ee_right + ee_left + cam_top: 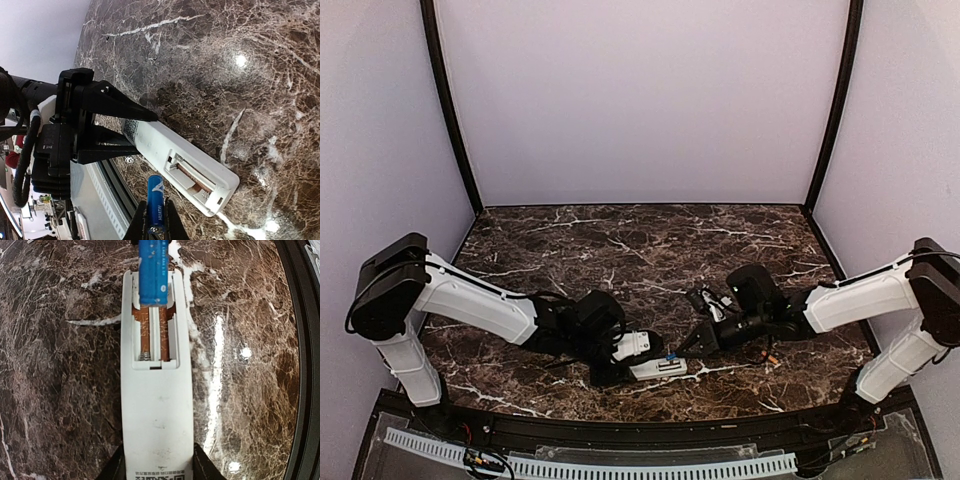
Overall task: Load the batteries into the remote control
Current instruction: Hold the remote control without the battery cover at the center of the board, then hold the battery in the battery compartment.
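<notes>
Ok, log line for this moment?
left gripper: holds remote control, bay open | right gripper: holds blue battery at bay | orange battery: on table

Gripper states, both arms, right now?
Left gripper: closed on the remote control.
Right gripper: closed, holding the blue battery.

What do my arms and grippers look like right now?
Left arm and right arm: white shells on the long links, black joints. Black cables run by the left wrist. The left gripper has a blocky black body and black wedge fingers tapering to points; the right gripper also has black fingers.
</notes>
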Tool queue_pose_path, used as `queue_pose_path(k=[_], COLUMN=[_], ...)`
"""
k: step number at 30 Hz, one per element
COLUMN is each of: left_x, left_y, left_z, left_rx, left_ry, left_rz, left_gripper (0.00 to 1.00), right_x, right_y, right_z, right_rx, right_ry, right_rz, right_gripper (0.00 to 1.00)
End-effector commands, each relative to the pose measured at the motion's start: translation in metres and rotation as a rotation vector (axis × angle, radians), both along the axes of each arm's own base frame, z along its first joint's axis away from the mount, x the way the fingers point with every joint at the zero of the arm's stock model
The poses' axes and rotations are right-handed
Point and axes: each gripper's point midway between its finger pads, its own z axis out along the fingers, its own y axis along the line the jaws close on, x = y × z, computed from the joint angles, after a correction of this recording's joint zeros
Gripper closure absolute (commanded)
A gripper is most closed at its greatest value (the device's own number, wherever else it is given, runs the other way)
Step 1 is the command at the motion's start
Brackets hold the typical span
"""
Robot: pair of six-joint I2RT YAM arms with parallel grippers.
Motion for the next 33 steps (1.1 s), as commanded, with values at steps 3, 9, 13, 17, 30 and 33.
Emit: queue_pose_path(k=[3,9,13,17,30,33], left_x=[-0.010,-0.012,-0.011,-0.011,-0.011,-0.011], left_y=[0.009,0.008,0.009,0.009,0.011,0.011], left_z=[-0.022,-0.027,-0.028,-0.028,-0.030,-0.031], left_rx=[0.083,0.086,0.089,0.091,0.103,0.105], left_ry=[0.067,0.077,0.076,0.075,0.078,0.078], left_rz=[0.072,0.071,0.078,0.079,0.078,0.080], left_gripper=[0.87,0.87,0.87,0.87,0.87,0.87], right_x=[-0.005,0.001,0.003,0.003,0.010,0.013], right_y=[0.000,0.010,0.011,0.006,-0.009,-0.008], right_z=[-0.011,-0.020,-0.029,-0.036,-0.023,-0.023], right_rx=[0.004,0.000,-0.025,-0.036,-0.081,-0.066], right_ry=[0.063,0.066,0.075,0.085,0.052,0.053], right_rz=[-0.043,-0.038,-0.039,-0.067,-0.159,-0.178], right_gripper=[1.00,1.00,1.00,1.00,1.00,1.00])
